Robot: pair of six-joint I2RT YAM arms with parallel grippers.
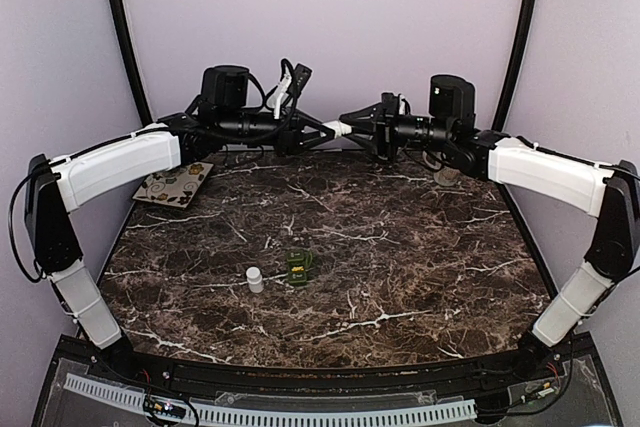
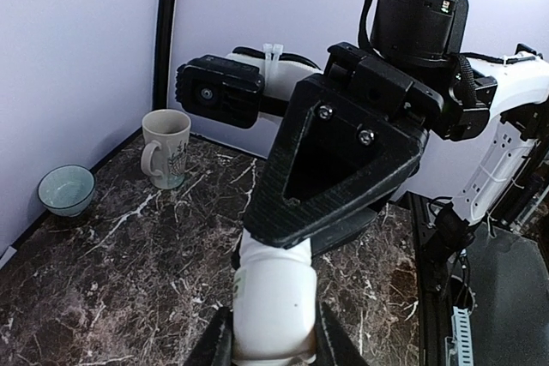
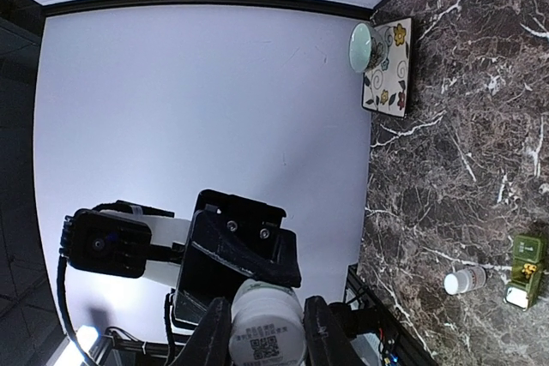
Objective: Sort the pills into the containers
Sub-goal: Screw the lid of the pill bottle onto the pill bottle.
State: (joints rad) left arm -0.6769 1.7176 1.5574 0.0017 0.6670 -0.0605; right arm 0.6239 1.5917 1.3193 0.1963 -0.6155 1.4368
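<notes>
A white pill bottle (image 1: pixel 342 129) hangs in the air at the back of the table between both grippers. My left gripper (image 2: pixel 273 342) is shut on the bottle's body (image 2: pixel 273 297). My right gripper (image 3: pixel 266 327) is shut on its other end (image 3: pixel 268 323), which carries a QR label. In the top view the left gripper (image 1: pixel 328 133) and right gripper (image 1: pixel 354 127) meet nose to nose. The dark green container (image 1: pixel 299 266) stands mid-table, also seen in the right wrist view as the container (image 3: pixel 525 270). A second small white bottle (image 1: pixel 255 279) stands just left of it. No loose pills show.
A flowered mat (image 1: pixel 175 185) lies at the back left, and the right wrist view shows a pale bowl (image 3: pixel 362 46) on it. A beige mug (image 2: pixel 165 147) and another pale bowl (image 2: pixel 66 189) stand by the back wall near the right arm.
</notes>
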